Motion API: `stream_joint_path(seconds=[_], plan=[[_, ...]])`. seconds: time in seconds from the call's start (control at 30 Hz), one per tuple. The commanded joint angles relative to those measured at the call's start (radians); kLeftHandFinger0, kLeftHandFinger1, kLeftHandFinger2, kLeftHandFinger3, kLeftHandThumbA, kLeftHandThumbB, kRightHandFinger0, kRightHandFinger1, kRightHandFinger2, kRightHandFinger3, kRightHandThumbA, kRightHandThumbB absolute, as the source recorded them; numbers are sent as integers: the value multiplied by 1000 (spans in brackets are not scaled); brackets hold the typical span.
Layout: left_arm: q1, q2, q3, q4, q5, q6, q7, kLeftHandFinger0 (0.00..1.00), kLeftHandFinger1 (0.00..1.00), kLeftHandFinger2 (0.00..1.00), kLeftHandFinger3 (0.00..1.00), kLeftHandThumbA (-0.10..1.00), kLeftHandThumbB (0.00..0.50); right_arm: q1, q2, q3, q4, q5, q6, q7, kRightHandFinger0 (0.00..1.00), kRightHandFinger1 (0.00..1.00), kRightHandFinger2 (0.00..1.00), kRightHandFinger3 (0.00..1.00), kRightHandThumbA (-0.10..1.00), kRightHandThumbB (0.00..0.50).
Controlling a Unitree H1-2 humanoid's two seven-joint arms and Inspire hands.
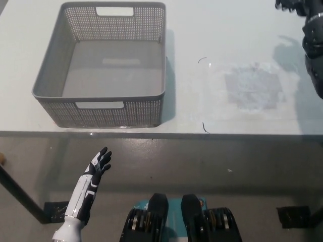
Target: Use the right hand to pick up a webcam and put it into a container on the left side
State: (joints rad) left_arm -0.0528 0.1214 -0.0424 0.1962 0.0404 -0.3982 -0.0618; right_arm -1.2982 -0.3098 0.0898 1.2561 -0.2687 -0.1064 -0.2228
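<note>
Right hand [295, 5] at the worktop's [227, 35] far right corner — grip unreadable; left hand [100, 164] open, low — basket [101, 108] empty.

No text, label, brand or number can be read on the basket [101, 108] or the table [227, 30].

white left robot hand [100, 164], black right arm [314, 45]
</note>
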Motion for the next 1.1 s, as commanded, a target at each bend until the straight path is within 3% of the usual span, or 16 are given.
stream_joint_path(seconds=[0.0, 0.13, 0.2, 0.37, 0.43, 0.53, 0.63, 0.8, 1.07], plan=[[-15, 16, 4, -22, -3, -27, -11, 1000, 1000, 1000, 1000, 986, 150, -84, 31, -2, -131, 14, -37, -10, 0, 414, 866, 866, -100, 178], [-14, 15, 0, -26, 2, -16, -12, 1000, 1000, 1000, 1000, 997, 162, -71, 83, -9, -257, 39, -24, 27, 0, 426, 832, 806, -100, 178], [-16, 16, -1, -23, 5, -18, -12, 1000, 1000, 1000, 1000, 999, 162, -71, 109, 1, -301, 36, -6, 45, 0, 424, 842, 825, -100, 168], [-19, 18, -1, -20, 4, -26, -13, 1000, 1000, 1000, 1000, 1000, 165, -108, 201, 17, -328, 19, 50, 36, 0, 393, 820, 780, -100, 215], [-19, 19, -2, -16, 5, -31, -13, 1000, 1000, 1000, 1000, 1000, 161, -121, 239, 17, -302, 31, 17, 45, 0, 376, 799, 756, -100, 190], [-20, 18, -4, -10, 4, -32, -14, 1000, 1000, 1000, 1000, 992, 149, -129, 291, 31, -293, 18, 21, 41, 0, 408, 842, 797, -100, 182], [-16, 17, -6, -4, -1, -37, -17, 1000, 1000, 1000, 1000, 984, 141, -141, 343, 60, -264, -2, 4, 36, 0, 380, 818, 772, -100, 189], [-18, 16, -7, 1, 5, -36, -16, 1000, 1000, 1000, 1000, 975, 149, -169, 413, 83, -169, -1, -16, 30, 0, 385, 844, 813, -100, 180], [-22, 13, -10, 0, 8, -36, -23, 1000, 1000, 1000, 1000, 968, 148, -193, 476, 144, -5, -35, -58, -11, 0, 331, 756, 760, -100, 206]])
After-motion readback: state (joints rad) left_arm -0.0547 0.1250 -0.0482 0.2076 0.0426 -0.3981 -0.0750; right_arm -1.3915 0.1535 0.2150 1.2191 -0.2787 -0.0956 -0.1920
